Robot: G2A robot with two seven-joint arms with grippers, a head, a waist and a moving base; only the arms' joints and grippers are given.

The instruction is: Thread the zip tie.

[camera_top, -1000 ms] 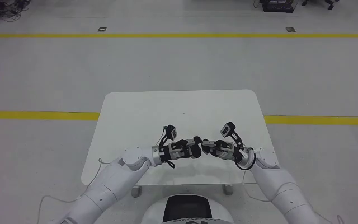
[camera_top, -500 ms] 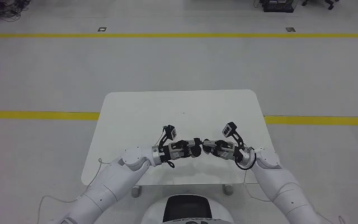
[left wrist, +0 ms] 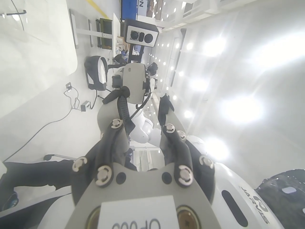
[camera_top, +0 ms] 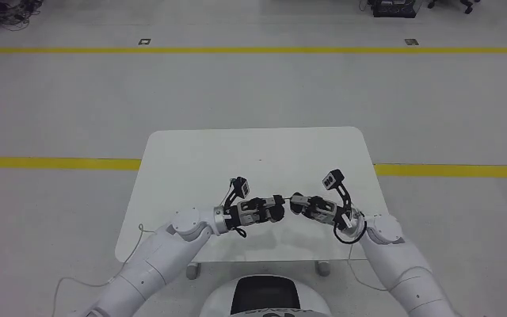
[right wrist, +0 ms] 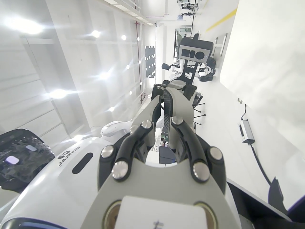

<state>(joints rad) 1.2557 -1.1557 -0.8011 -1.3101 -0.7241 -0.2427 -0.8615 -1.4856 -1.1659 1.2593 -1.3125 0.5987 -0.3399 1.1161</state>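
Now right gripper (camera_top: 295,200) pulled rightward, just apart from left gripper (camera_top: 279,211), both over near table (camera_top: 253,150), right fingers (right wrist: 182,106) pinching black ribbed strip, seemingly zip tie (right wrist: 166,106), left fingers (left wrist: 171,122) spread

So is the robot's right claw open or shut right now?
Shut. The right claw has its fingers nearly together, pinching a black ribbed strip that looks like the zip tie.
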